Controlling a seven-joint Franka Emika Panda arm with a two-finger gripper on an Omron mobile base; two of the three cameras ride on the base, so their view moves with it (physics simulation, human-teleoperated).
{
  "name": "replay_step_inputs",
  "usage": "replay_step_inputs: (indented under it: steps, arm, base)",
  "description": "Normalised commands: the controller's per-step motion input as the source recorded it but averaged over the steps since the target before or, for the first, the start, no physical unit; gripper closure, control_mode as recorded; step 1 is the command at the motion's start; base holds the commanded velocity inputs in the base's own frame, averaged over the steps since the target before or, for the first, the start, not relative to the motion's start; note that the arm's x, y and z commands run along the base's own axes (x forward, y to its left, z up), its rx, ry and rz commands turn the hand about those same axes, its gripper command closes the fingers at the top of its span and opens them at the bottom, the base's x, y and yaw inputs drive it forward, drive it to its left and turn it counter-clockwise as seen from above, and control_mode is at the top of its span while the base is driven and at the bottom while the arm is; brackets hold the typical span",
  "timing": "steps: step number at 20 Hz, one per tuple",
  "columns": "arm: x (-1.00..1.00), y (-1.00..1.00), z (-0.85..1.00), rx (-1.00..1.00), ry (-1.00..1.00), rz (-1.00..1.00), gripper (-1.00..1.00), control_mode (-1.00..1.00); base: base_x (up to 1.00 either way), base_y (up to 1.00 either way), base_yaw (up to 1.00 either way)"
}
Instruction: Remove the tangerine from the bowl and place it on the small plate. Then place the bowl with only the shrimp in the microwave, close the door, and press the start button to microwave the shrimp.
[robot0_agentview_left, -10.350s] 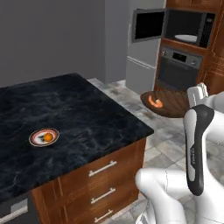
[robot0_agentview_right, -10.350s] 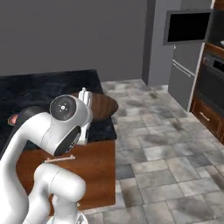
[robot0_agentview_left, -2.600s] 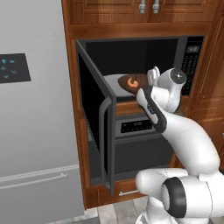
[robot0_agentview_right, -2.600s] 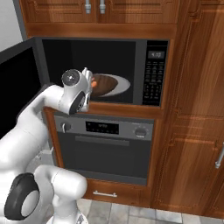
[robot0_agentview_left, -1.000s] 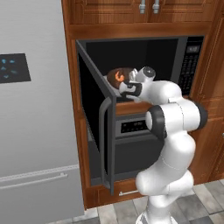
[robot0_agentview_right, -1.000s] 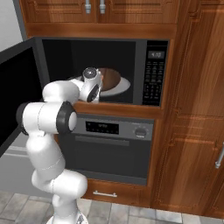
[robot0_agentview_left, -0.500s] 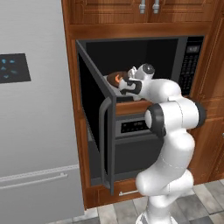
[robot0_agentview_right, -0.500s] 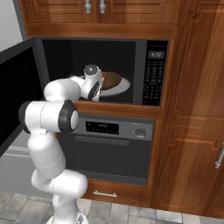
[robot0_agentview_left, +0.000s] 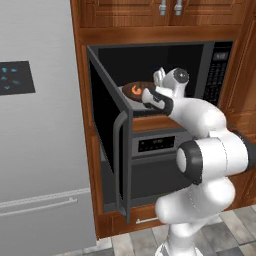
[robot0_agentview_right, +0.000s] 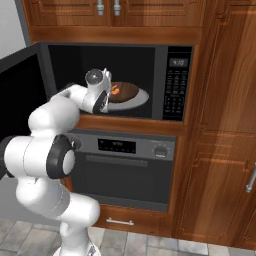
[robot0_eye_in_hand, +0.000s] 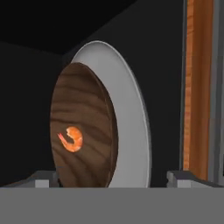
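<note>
Jaws now spread wide off the bowl (robot0_eye_in_hand: 83, 131), shrimp (robot0_eye_in_hand: 71, 138) inside, on microwave turntable (robot0_eye_in_hand: 133, 127).

the left base view is looking from behind the arm's left, forward and slightly down, at the open black built-in microwave (robot0_agentview_left: 165, 75) with its door swung toward the camera. the right base view is facing the same microwave (robot0_agentview_right: 140, 82) from the other side. the hand view is sitting close inside the cavity, rolled sideways, facing the brown wooden bowl (robot0_eye_in_hand: 81, 127) on the white round turntable plate (robot0_eye_in_hand: 131, 118).
</note>
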Motion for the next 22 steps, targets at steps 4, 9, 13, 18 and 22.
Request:
replay_step_inputs:
  steps: [4,9,13,18,22]
  arm:
    - [-1.0,-0.02,0.33,0.0,-0.06,0.0,-1.0,-1.0]
    - [-1.0,0.0,-0.09,-0.01,-0.02,0.0,-1.0,-1.0]
    - [-1.0,-0.01,-0.03,0.0,-0.1,0.0,-1.0,-1.0]
    - [-1.0,-0.02,0.56,-0.07,-0.05,0.0,-1.0,-1.0]
    - [-1.0,0.0,0.56,-0.13,0.0,0.0,-1.0,-1.0]
  base:
    - [0.0,0.0,0.0]
    - [0.0,0.0,0.0]
    - [0.0,0.0,0.0]
    - [0.0,0.0,0.0]
    - [0.0,0.0,0.0]
